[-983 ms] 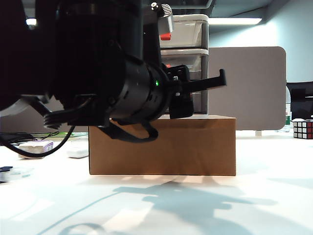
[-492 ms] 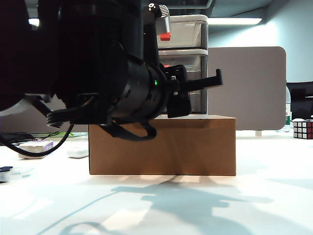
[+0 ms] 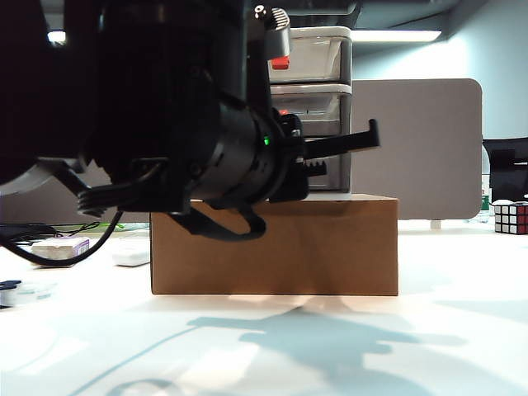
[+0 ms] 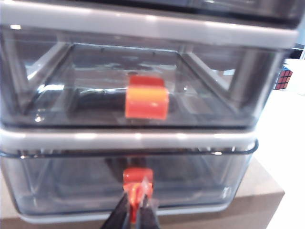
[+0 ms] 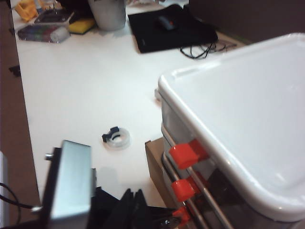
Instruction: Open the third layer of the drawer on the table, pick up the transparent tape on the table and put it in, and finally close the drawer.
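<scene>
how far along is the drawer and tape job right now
Early. Nothing is finished: the third layer looks shut. In hand: the left gripper has its jaws closed on its red-orange handle. Left: pull it open, fetch the transparent tape off the table, close up.

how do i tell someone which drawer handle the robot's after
Find the white-framed drawer cabinet standing on the brown cardboard box. Its lowest grey drawer, the third layer, has a red-orange handle, the only one pinched by the left end effector.
</scene>
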`<state>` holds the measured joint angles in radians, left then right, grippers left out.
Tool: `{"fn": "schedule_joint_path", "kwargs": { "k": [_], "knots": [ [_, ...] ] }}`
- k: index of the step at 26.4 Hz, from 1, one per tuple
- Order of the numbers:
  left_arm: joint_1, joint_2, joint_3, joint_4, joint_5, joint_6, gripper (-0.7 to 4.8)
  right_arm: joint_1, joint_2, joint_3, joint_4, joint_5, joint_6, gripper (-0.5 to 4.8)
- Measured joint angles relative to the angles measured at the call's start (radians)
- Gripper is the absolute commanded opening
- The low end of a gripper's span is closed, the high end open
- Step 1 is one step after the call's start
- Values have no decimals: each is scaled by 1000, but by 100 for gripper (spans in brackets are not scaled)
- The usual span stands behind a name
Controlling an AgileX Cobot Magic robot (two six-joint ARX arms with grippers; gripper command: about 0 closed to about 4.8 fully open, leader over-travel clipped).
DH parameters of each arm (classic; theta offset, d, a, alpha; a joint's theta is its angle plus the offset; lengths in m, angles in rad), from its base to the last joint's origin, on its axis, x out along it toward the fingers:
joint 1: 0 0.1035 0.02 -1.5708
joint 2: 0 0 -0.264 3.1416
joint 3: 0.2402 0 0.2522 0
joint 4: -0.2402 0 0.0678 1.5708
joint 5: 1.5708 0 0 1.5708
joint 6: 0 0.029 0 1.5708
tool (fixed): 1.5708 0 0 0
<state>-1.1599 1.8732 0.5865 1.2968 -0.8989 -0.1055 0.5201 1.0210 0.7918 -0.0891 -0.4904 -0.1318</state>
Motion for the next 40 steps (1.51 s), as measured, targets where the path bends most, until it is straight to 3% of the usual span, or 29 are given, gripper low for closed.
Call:
{"fn": "schedule_joint_path", "kwargs": {
  "k": [7, 13, 20, 21, 22, 24, 31, 40],
  "knots": [
    [-19, 0, -2, 0, -14, 0, -6, 0, 123, 0, 35, 0, -16, -5],
    [-113, 0, -72, 80, -134, 1, -6, 0, 199, 0, 107, 4, -19, -5],
    [-195, 0, -109, 121, -204, 1, -5, 0, 208, 0, 134, 27, -19, -5],
    [-200, 0, -110, 121, -204, 1, 6, 0, 208, 0, 134, 27, -19, -5],
    [-200, -1, -110, 121, -201, 1, 102, 0, 208, 0, 134, 26, -19, -5],
    [-177, -1, -109, 121, -185, 0, 157, 0, 208, 0, 132, 26, -19, -5],
    [-105, 0, -82, 121, -39, 2, 156, 0, 208, 0, 128, 26, -19, -5],
    [-65, 0, -61, 119, -9, 27, 152, 6, 208, 0, 127, 25, -19, -5]
  ]
}}
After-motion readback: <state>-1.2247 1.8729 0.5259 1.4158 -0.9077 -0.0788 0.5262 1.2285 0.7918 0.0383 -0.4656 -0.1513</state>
